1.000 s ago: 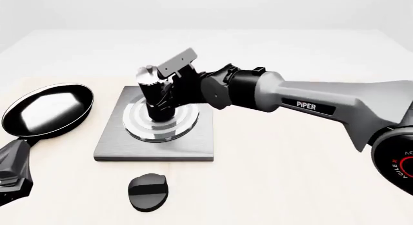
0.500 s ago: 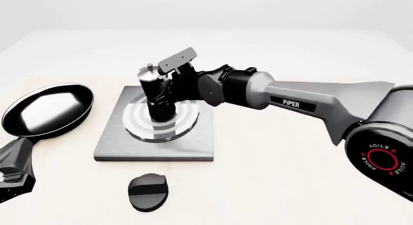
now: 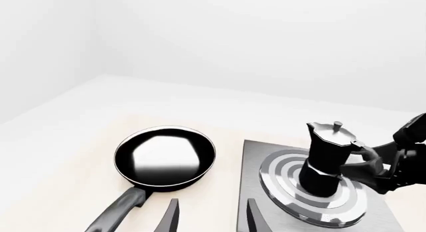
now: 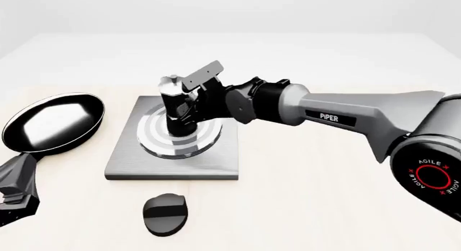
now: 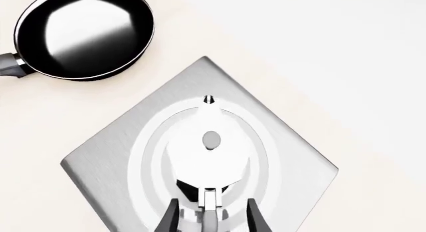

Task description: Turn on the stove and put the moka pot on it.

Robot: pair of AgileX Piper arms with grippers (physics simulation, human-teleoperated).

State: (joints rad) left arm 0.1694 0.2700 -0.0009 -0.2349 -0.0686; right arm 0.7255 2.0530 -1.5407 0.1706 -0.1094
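The moka pot (image 4: pixel 175 106), black with a silver lid, stands upright on the ringed burner (image 4: pixel 155 136) of the grey stove (image 4: pixel 173 163). My right gripper (image 4: pixel 190 104) is at the pot's handle side. In the right wrist view its fingers (image 5: pixel 170 218) stand apart on either side of the handle (image 5: pixel 210 206), so it is open. The black oval knob (image 4: pixel 165 213) lies in front of the slab, untouched. My left gripper (image 3: pixel 211 219) is open and holds nothing, hanging near the table's front left and facing the pan and the pot (image 3: pixel 326 159).
A black frying pan (image 4: pixel 54 121) lies left of the stove with its handle pointing toward the left arm. The right arm reaches across from the right, above the stove's right edge.
The pot stayed upright on the burner. The right gripper drew back slightly to the right. The left arm stayed put.
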